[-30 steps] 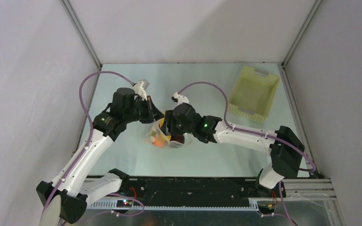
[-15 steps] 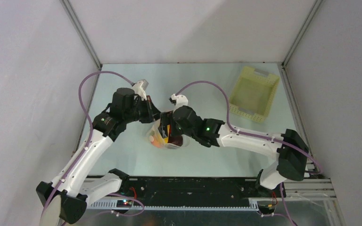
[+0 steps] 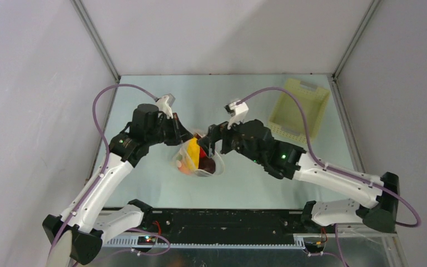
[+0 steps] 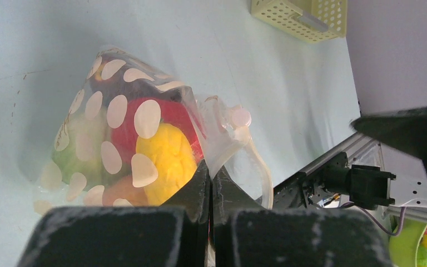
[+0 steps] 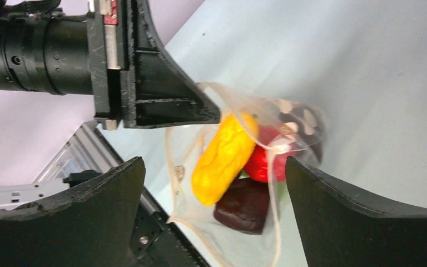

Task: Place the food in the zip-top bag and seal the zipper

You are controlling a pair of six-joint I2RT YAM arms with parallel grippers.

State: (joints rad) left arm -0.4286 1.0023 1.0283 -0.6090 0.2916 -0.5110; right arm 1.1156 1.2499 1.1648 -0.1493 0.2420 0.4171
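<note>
The left gripper (image 4: 210, 168) is clamped tight on the mouth edge of the zip-top bag (image 4: 117, 128), with a fold of clear plastic pinched between its jaws. The rest of the pouch hangs ahead of and below those fingertips. The right gripper (image 5: 214, 161) is spread wide and holds nothing, and the bag sits in the gap ahead of its two fingers, touching neither.

The food (image 5: 239, 178) looks loaded. A yellow piece (image 5: 222, 158) lies nearest the left jaws, poking up toward the mouth, a red piece (image 5: 264, 161) is beyond it, and a dark maroon piece (image 5: 244, 206) sits lowest. The left wrist view adds an orange piece (image 4: 117, 192) and a hint of green through the plastic. I can spot none loose on the table, and the yellow basket (image 3: 300, 111) sits well off beyond the right arm.

So the filling seems done. The mouth gapes open and the zipper (image 4: 256, 161) curls loose just past the left fingertips, unpressed. The sealing is all left to do, and that yellow piece may need tucking down first.
</note>
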